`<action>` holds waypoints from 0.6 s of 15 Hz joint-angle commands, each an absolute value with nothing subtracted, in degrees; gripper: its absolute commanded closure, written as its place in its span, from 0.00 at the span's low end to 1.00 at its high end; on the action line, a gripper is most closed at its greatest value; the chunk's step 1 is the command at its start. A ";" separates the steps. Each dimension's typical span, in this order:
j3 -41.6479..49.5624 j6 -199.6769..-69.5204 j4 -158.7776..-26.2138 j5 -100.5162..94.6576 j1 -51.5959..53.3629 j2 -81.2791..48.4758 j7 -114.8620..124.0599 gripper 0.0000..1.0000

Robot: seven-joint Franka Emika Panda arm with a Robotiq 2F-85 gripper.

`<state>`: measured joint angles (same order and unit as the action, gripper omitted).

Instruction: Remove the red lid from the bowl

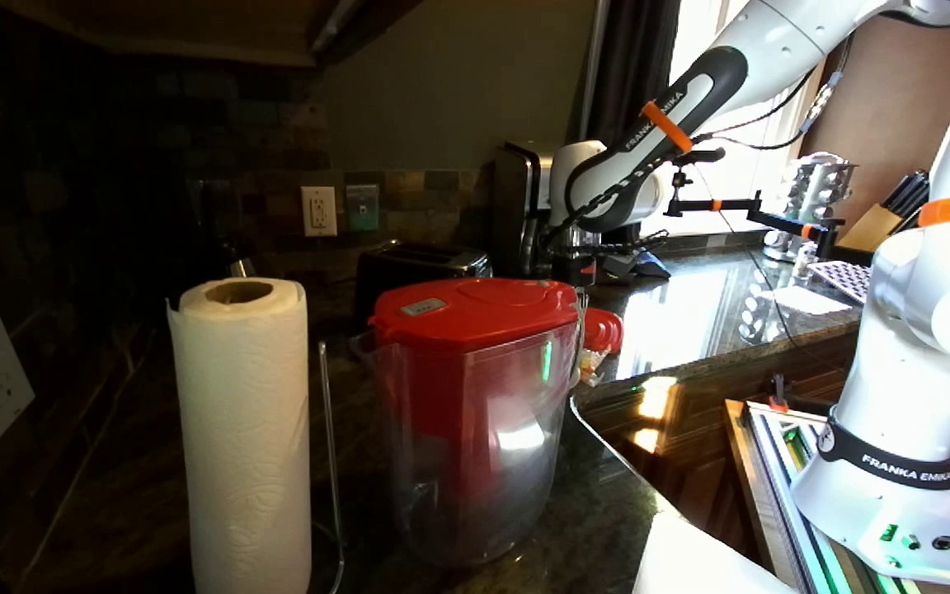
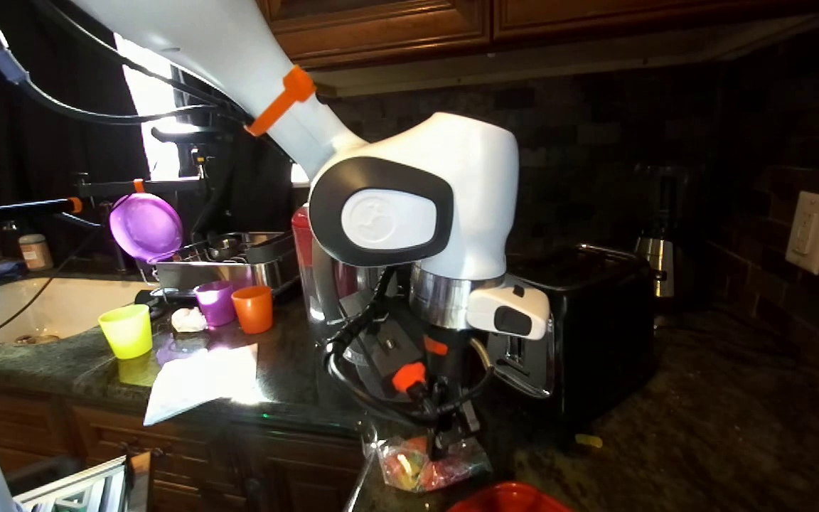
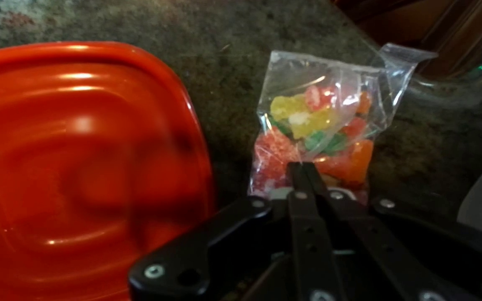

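The red lid [image 3: 82, 175] is glossy with a rounded rim and fills the left of the wrist view. It also shows in both exterior views, partly behind the pitcher [image 1: 604, 332] in one and cut off at the bottom edge [image 2: 512, 499] in the other. Any bowl beneath it cannot be made out. My gripper [image 3: 303, 167] is to the right of the lid, apart from it, with its fingertips together. The tips overlap a clear bag of candy [image 3: 320, 117]; I cannot see any of it between them. In an exterior view the gripper [image 2: 439, 449] points down at this bag.
A clear pitcher with a large red top [image 1: 475, 313] and a paper towel roll [image 1: 244, 437] stand near the camera in an exterior view. A black appliance [image 2: 601, 341] stands close beside the wrist. Colored cups [image 2: 252, 310] and white paper [image 2: 203, 380] lie toward the sink.
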<state>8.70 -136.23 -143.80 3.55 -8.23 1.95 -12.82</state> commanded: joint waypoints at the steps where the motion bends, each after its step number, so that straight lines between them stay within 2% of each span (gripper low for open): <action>1: 8.88 -135.57 -145.46 1.52 -8.49 6.83 -12.53 1.00; 9: 9.63 -131.97 -144.72 2.75 -8.09 12.14 -14.46 1.00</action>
